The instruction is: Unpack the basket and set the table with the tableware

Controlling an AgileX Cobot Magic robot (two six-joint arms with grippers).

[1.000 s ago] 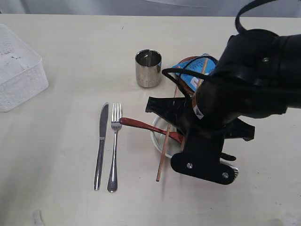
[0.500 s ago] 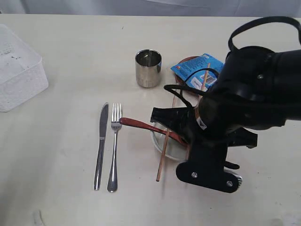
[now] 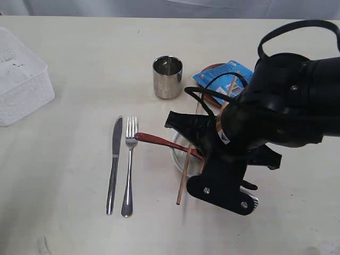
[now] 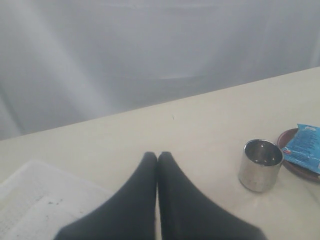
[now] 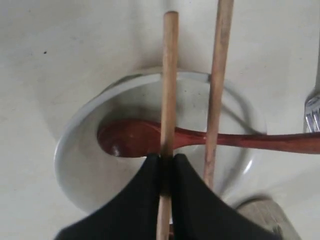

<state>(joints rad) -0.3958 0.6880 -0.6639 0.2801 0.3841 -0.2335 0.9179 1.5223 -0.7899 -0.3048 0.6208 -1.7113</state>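
My right gripper [image 5: 166,157] is shut on one wooden chopstick [image 5: 168,75] above the pale bowl [image 5: 85,165]. The other chopstick [image 5: 218,90] lies loose across the bowl and over the dark red spoon [image 5: 150,137], whose head rests in the bowl. In the exterior view the held chopstick [image 3: 231,85] points toward the blue packet [image 3: 220,79] on the brown-red plate [image 3: 208,69], and the loose one [image 3: 184,175] slants over the bowl [image 3: 178,154]. The knife [image 3: 113,164], fork [image 3: 128,164] and steel cup [image 3: 168,77] stand on the table [image 3: 79,223]. My left gripper [image 4: 157,155] hangs shut and empty.
The white basket [image 3: 21,79] sits at the far left edge of the table. My bulky right arm [image 3: 281,106] covers the right side of the bowl and part of the plate. A grey curtain [image 4: 150,50] backs the table.
My right arm has shifted a little over the bowl, first right and down, then back left, still gripping its chopstick. The knife, fork, cup and loose chopstick have stayed put.
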